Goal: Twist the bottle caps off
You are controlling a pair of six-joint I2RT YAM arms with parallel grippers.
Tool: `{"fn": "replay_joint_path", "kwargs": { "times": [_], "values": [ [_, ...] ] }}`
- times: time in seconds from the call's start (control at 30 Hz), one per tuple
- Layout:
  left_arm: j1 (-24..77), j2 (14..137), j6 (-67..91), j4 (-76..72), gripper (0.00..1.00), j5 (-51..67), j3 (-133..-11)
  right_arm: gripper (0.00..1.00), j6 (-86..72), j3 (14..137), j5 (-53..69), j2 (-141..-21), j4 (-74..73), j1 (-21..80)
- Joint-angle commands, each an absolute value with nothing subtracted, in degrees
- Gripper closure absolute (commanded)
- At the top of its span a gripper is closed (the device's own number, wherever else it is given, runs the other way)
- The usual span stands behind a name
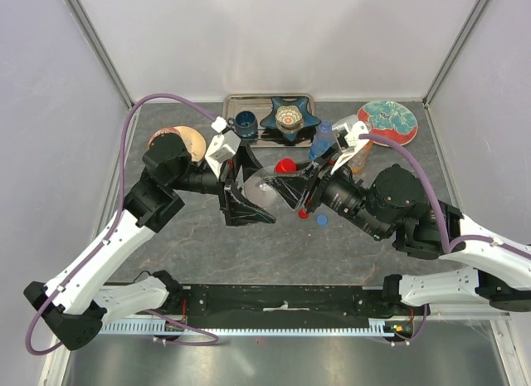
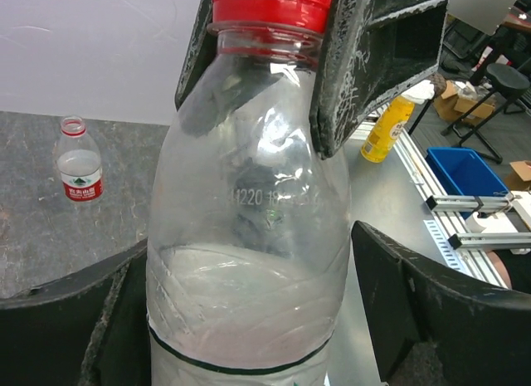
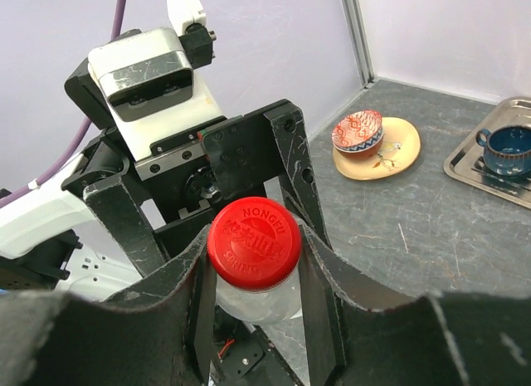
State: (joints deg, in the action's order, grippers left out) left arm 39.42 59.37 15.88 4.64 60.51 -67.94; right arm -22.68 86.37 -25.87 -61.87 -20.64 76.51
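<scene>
Loose caps: a small red cap (image 1: 303, 212) and a blue cap (image 1: 321, 220), lying on the surface (image 1: 207, 253) just in front of the right jaws, on no bottle.
Left jaws: still wide open, closing around the lower body of the clear bottle (image 2: 249, 236); not yet gripping it.
Right jaws: pinching the bottle's red screw cap (image 3: 254, 241) from two opposite sides, reaching it from the side.
Place: bottle between the two arms, over the middle of the surface, cap seated on the neck.
Step in hand: by the look of it, passing the bottle from the right jaws to the left.
Loosening the cap well afterwards: keep the twist centred on the neck, with the wrist in line with the bottle. Clamp the body tightly enough to stop it spinning, but not so hard as to buckle the thin wall. Stay on the ribbed edge, and lift only once the thread lets go.
Long axis: close to upright, cap end up, base down past the left jaws.
Behind: an uncapped bottle with a red-and-white label (image 2: 80, 162), standing alone.
Further back: a blue-tinted bottle (image 1: 323, 137) and an orange bottle (image 1: 361, 158), close together by the right arm.
Far edge: a metal tray (image 1: 270, 97) carrying a dark blue cup (image 1: 245, 122) and a star-shaped dish (image 1: 289, 116), with a red-and-teal plate (image 1: 388, 120) to its right.
</scene>
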Motion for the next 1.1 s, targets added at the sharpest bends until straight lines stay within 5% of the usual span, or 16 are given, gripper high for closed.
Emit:
{"fn": "replay_joint_path", "kwargs": {
  "times": [0.0,0.37,0.43,0.47,0.57,0.67,0.83,1.07],
  "values": [
    [39.90,58.01,12.83,6.24,0.15,58.63,-66.71,1.00,-23.20,86.84,-24.70,-60.64,-14.06,76.64],
    [39.90,58.54,12.74,6.42,0.51,56.52,-67.76,1.00,-23.20,87.27,-24.61,-61.08,-15.03,76.64],
    [39.90,58.54,12.57,6.42,0.51,55.55,-67.85,0.88,-22.94,87.54,-23.91,-61.00,-15.03,76.64],
    [39.90,58.45,12.22,6.33,0.51,54.07,-67.76,0.67,-22.59,88.06,-23.65,-60.91,-15.12,76.73],
    [39.90,57.83,11.60,6.07,0.51,49.68,-67.15,0.32,-21.89,89.73,-23.99,-59.86,-14.94,76.64],
    [40.08,57.74,11.25,5.63,0.51,44.59,-66.80,0.20,-21.01,92.62,-24.87,-59.59,-15.46,76.73],
    [42.09,59.32,8.53,5.36,0.52,31.49,-66.53,0.17,-19.60,96.59,-29.26,-61.08,-17.23,76.64],
    [52.27,59.76,2.21,1.15,0.54,0.24,-63.29,0.23,-20.48,99.32,-51.81,-65.91,-23.28,76.64]
  ]
}}
